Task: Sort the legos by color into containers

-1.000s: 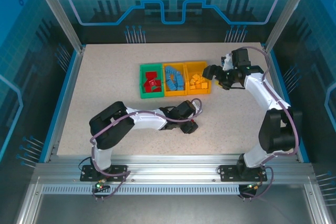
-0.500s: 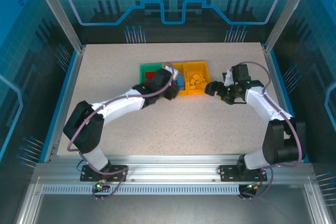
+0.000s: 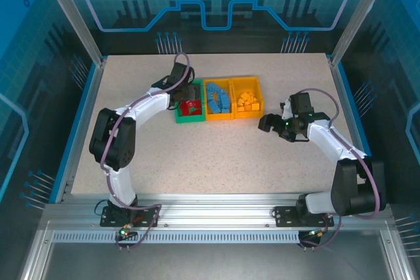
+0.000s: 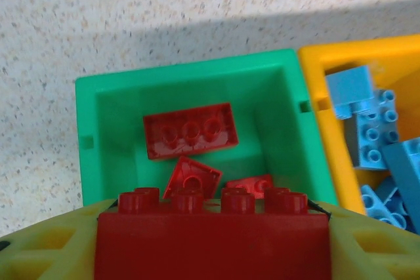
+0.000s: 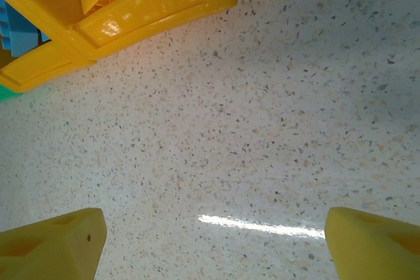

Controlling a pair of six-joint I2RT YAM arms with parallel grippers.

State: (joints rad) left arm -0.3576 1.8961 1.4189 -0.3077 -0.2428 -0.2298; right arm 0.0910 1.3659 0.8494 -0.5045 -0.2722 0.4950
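Observation:
My left gripper [image 3: 187,94] hangs over the green container [image 3: 178,119], shut on a wide red lego [image 4: 211,244] with four studs along its top edge. Beneath it, loose red legos [image 4: 190,130] lie in the green container [image 4: 88,142]. Blue legos [image 3: 218,101] fill the middle orange-yellow container [image 4: 314,77]. Yellow legos [image 3: 247,101] sit in the right container [image 5: 157,1]. My right gripper [image 3: 268,123] is open low over bare table just right of the containers. Its yellow fingers [image 5: 52,244] stand far apart with nothing between them.
The three containers stand joined in a row at the back middle of the speckled table [image 3: 216,155]. Blue rails edge the table left and right. The right arm's elbow sits near the right edge [image 3: 354,162].
My left arm swept from the middle of the table back to over the green container. My right gripper drew away from the yellow container toward the near side and lower.

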